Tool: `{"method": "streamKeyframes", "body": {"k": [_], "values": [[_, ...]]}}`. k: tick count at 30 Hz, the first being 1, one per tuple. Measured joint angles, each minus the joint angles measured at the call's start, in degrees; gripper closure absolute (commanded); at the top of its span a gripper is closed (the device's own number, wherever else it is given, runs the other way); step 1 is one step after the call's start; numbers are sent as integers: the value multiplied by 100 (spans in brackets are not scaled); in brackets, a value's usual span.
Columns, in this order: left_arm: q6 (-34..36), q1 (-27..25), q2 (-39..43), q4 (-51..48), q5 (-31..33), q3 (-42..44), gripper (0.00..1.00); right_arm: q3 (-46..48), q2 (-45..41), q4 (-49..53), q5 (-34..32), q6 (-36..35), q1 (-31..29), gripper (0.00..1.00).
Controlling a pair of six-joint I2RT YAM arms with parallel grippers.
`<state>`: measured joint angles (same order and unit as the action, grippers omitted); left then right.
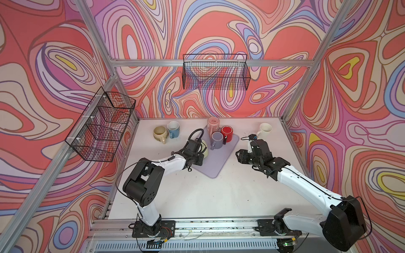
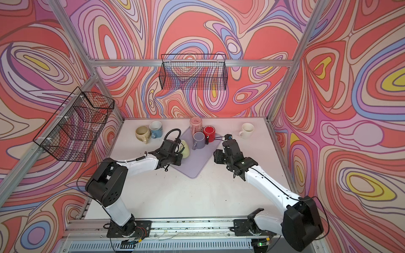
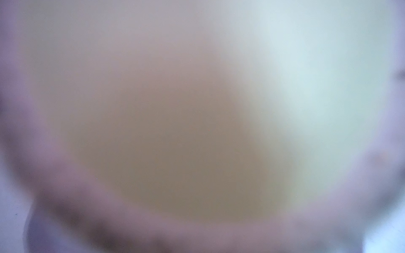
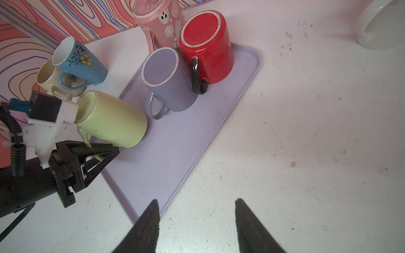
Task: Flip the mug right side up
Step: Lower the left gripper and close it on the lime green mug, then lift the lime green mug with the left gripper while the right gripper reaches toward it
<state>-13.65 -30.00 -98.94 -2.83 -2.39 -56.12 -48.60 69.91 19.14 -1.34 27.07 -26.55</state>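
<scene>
A pale green mug (image 4: 114, 118) leans tilted at the left edge of the lavender mat (image 4: 197, 131). Its far end rests on the mat and its flat ringed end points up toward the left wrist camera. My left gripper (image 4: 110, 153) is shut on the mug's handle, low at the mug's side. Both top views show the mug (image 1: 205, 149) (image 2: 186, 149) half hidden behind the left wrist. The left wrist view is only a pale blur of mug (image 3: 197, 131). My right gripper (image 4: 196, 200) (image 1: 238, 156) hangs open over bare table, right of the mat, holding nothing.
On the mat stand a purple mug (image 4: 171, 81), a red mug (image 4: 206, 48) and a pink mug (image 4: 162, 19), all bottom up. A blue mug (image 4: 83, 63) and a beige mug (image 4: 47, 76) sit left of it, a white mug (image 1: 265, 129) at back right. Wire baskets (image 1: 215, 72) (image 1: 103, 124) hang on the walls.
</scene>
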Motion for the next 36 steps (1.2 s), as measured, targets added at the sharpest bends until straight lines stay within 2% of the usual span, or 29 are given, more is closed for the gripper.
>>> {"method": "streamKeyframes", "body": {"k": [13,27,36], "values": [[-190,343,1012,157,-1224,201,85,409,11,-669,844,44,415,43],[-396,415,1338,393,-1742,503,86,643,107,-1362,1423,197,509,44],[-671,529,1904,831,-2236,608,87,1224,55,-2474,2461,492,557,44]]}}
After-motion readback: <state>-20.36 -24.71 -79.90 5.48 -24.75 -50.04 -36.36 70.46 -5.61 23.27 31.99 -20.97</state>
